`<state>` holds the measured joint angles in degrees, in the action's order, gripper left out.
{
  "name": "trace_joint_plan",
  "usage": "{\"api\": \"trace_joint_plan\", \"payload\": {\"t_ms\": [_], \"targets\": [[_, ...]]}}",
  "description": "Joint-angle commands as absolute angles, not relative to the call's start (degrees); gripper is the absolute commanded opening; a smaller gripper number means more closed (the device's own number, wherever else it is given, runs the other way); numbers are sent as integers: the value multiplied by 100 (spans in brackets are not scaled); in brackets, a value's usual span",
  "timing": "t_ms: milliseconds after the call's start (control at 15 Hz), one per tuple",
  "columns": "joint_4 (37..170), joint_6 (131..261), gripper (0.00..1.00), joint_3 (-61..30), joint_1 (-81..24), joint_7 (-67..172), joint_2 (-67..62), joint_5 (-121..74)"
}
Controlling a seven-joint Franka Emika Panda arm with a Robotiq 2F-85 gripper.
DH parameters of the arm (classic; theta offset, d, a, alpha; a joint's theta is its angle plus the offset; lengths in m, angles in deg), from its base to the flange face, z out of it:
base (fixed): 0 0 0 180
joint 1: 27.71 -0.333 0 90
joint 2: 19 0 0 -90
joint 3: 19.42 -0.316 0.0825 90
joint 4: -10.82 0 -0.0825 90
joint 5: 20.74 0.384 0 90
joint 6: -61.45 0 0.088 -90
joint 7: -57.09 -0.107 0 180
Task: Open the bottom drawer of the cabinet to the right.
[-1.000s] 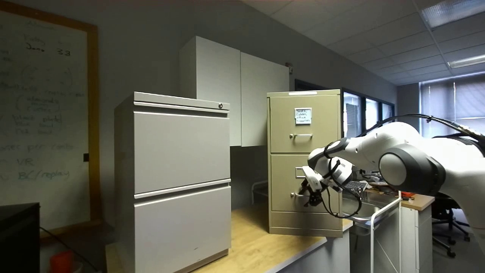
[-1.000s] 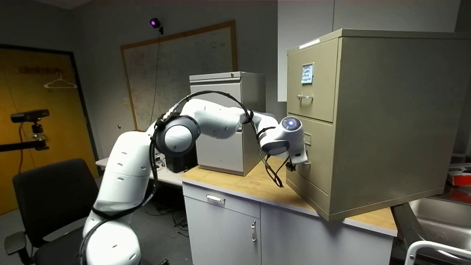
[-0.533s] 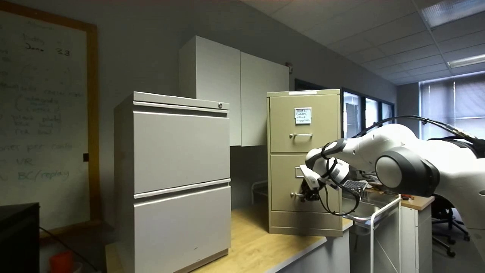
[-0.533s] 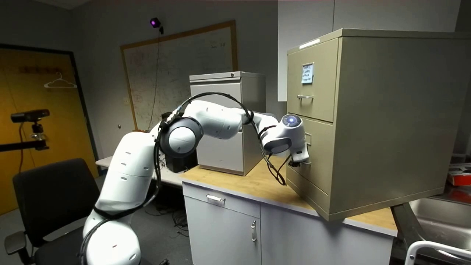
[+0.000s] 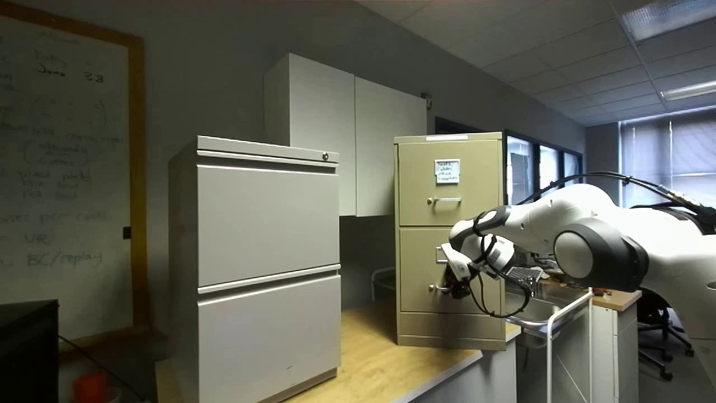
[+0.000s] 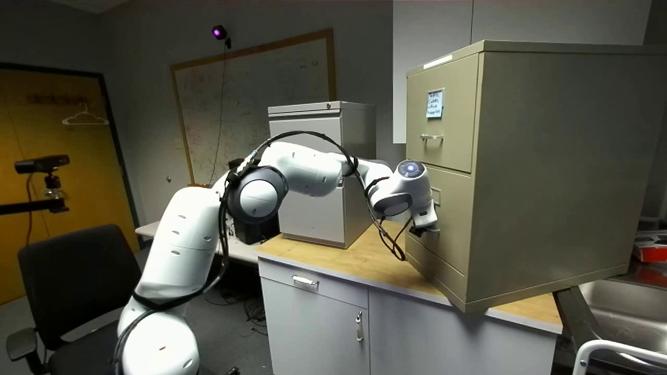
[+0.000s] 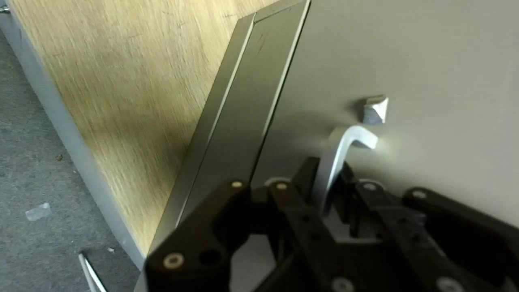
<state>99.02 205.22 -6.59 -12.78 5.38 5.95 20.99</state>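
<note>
- In the wrist view the gripper (image 7: 329,178) is narrow, holding the silver handle (image 7: 334,158) between its 2 fingers (image 7: 305,178).
- The beige-yellow cabinet (image 6: 547,172) stands on the wooden countertop (image 6: 333,260), 1 front corner jutting past the edge.
- The handle belongs to its bottom drawer (image 5: 419,263), the lower of 2 handled fronts, which looks flush with the cabinet body where it shows.
- A small silver tab (image 7: 375,111) sits just beside the handle.
- A grey cabinet (image 5: 268,224) stands on the same countertop, apart from the beige-yellow cabinet.
</note>
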Motion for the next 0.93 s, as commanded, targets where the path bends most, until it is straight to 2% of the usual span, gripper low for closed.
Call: {"api": "trace_joint_plan", "payload": {"t_ms": [0, 867], "targets": [[10167, 20058, 3, -991, -1226, 1144, 226, 2095], [11320, 20583, 3, -1229, -1309, 2370, -508, 2736]]}}
